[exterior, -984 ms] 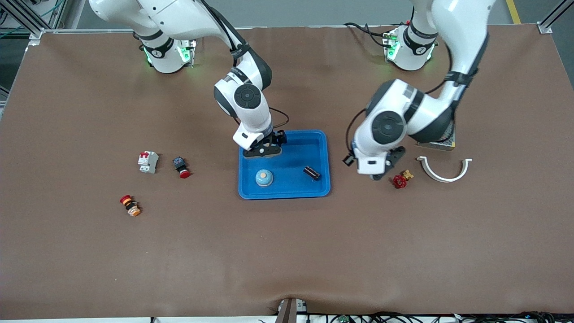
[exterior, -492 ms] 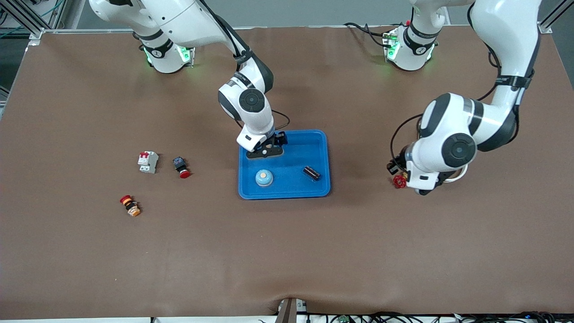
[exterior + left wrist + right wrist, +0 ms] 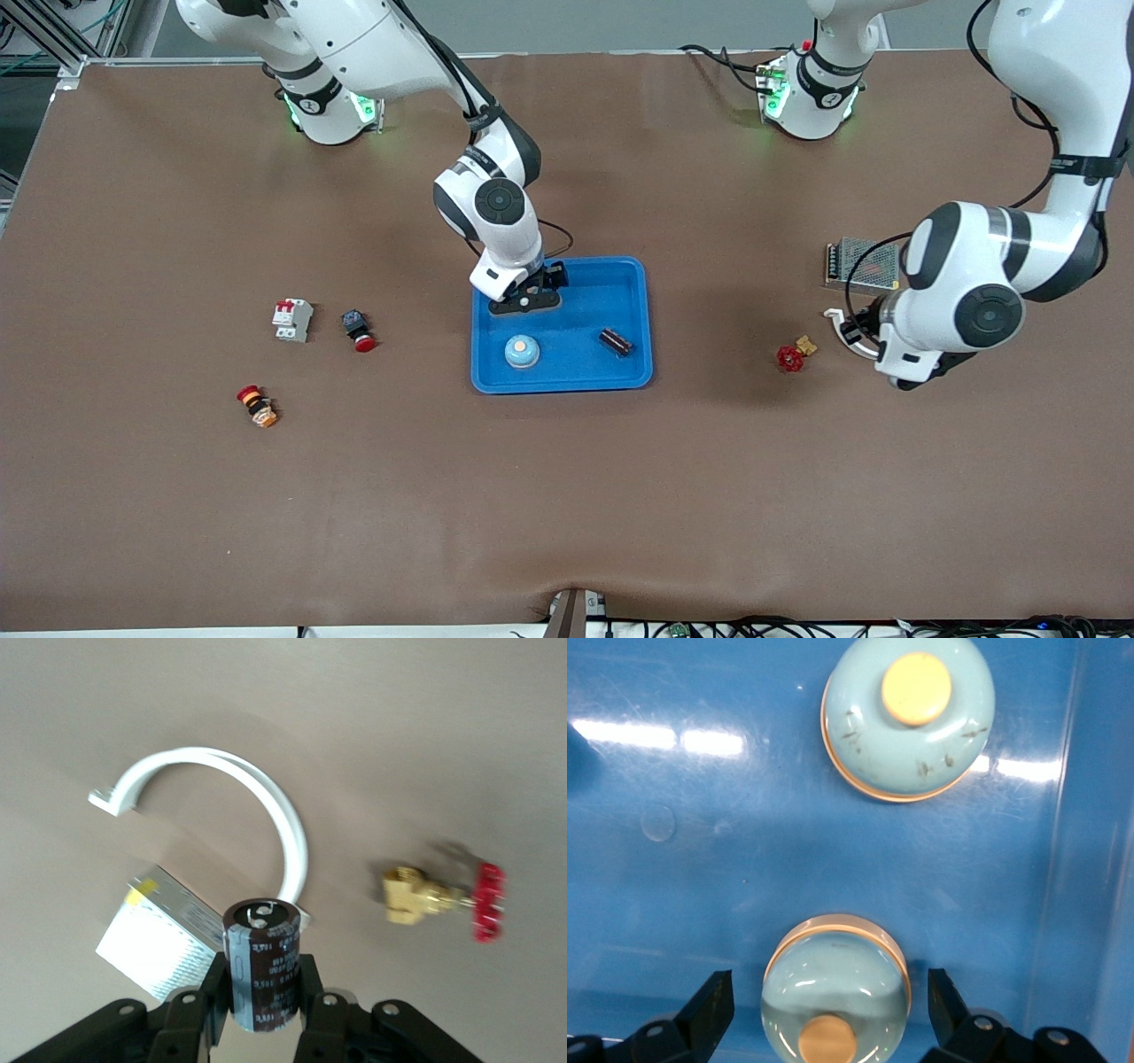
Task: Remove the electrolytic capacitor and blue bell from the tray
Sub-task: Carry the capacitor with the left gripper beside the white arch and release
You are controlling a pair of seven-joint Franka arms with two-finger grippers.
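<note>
Left arm swung farther toward its end of the tabletop, left hand [image 3: 263, 1005] clenched on an electrolytic capacitor [image 3: 261, 962] over the white curved bracket [image 3: 252, 802], right hand [image 3: 828, 1010] spread wide astride a blue bell [image 3: 835, 989] in the tray [image 3: 633, 306], second bell [image 3: 522, 351] and capacitor [image 3: 616, 341] there too.

Red valve [image 3: 789, 357], white clamp [image 3: 232, 803]

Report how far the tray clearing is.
Done: one electrolytic capacitor is out of the tray, held over the table by the white clamp. In hand: the left gripper is shut on it; the right gripper stands open around a blue bell in the tray. To do: grip and lift that bell, set the capacitor down. A second bell and a dark cylinder also lie there.
</note>
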